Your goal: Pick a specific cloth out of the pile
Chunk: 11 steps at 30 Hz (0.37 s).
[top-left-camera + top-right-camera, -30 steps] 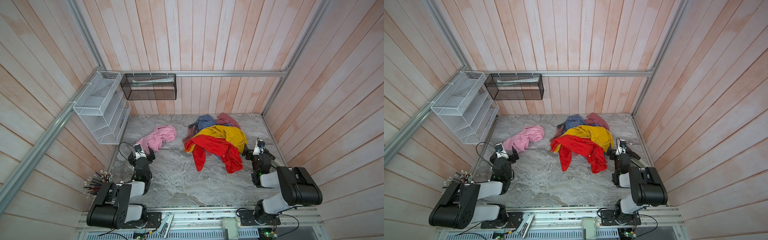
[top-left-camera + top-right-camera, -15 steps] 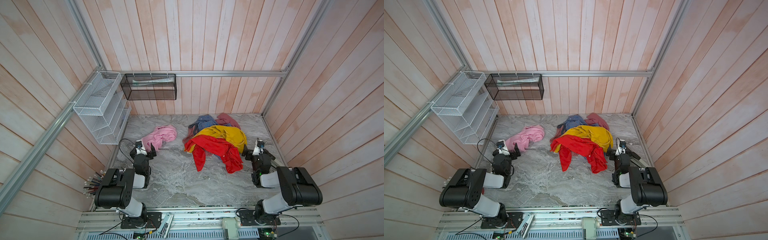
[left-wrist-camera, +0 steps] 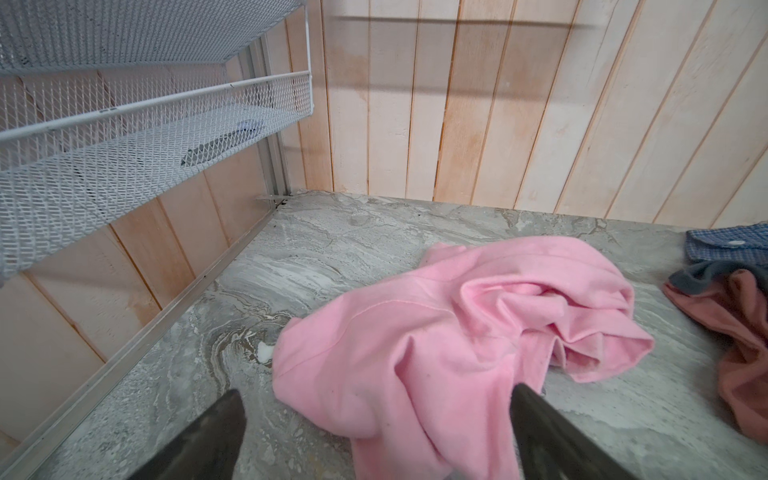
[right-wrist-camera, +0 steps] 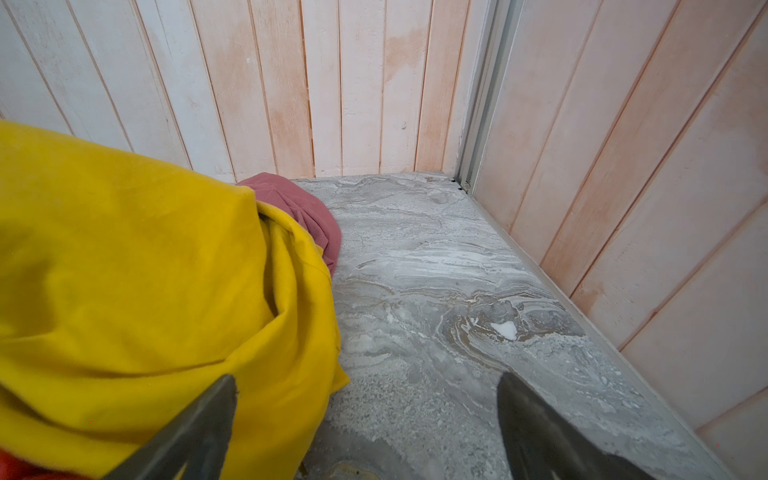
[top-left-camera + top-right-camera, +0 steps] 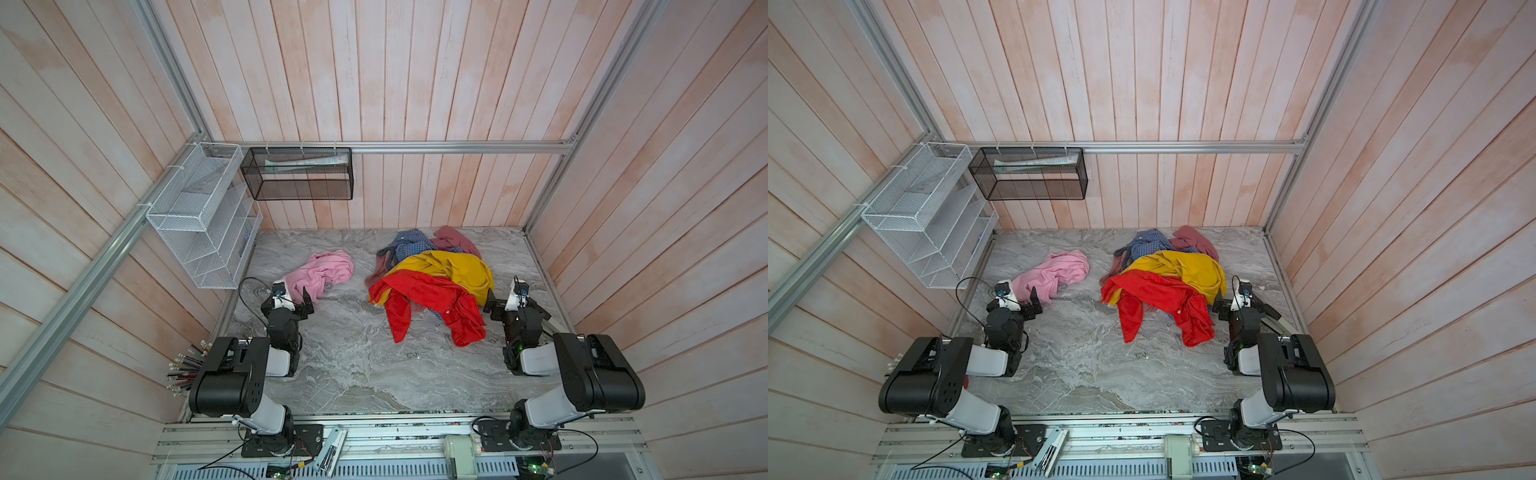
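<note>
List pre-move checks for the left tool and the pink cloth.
1. ok: left tool is open.
2. ok: the near edge of the cloth lies between its jaws in the left wrist view.
3. ok: cloth is apart from the pile, with bare table between.
4. ok: right tool is open and holds nothing.
5. cannot tell: right tool clear of the yellow garment; it sits right beside it.
</note>
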Tool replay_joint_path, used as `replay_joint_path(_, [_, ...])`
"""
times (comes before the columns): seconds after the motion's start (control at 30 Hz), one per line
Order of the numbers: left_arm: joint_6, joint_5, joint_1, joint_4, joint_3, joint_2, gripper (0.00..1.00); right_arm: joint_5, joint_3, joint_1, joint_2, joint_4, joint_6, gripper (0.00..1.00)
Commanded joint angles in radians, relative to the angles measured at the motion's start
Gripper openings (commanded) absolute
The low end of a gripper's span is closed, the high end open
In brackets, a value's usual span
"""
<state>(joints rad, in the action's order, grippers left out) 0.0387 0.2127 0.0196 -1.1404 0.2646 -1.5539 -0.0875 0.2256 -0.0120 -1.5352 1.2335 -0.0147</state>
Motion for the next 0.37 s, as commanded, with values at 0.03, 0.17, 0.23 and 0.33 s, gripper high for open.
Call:
replay_joint_path(0.03, [0.011, -0.016, -0.004, 0.007, 0.013, 0.01, 1.0, 0.008, 0.012, -0.004, 0.007, -0.002, -0.008, 0.98])
replay_joint_path(0.17, [0.011, -0.018, -0.004, 0.013, 0.015, 0.01, 1.0, 0.007, 0.012, -0.004, 0.006, -0.002, -0.007, 0.98])
replay_joint_path(0.23, [0.012, -0.018, -0.004, 0.009, 0.013, 0.012, 1.0, 0.008, 0.012, -0.006, 0.006, 0.0, -0.008, 0.98])
replay_joint_path(0.33, [0.011, -0.018, -0.004, 0.007, 0.013, 0.012, 1.0, 0.009, 0.012, -0.006, 0.006, -0.002, -0.008, 0.98])
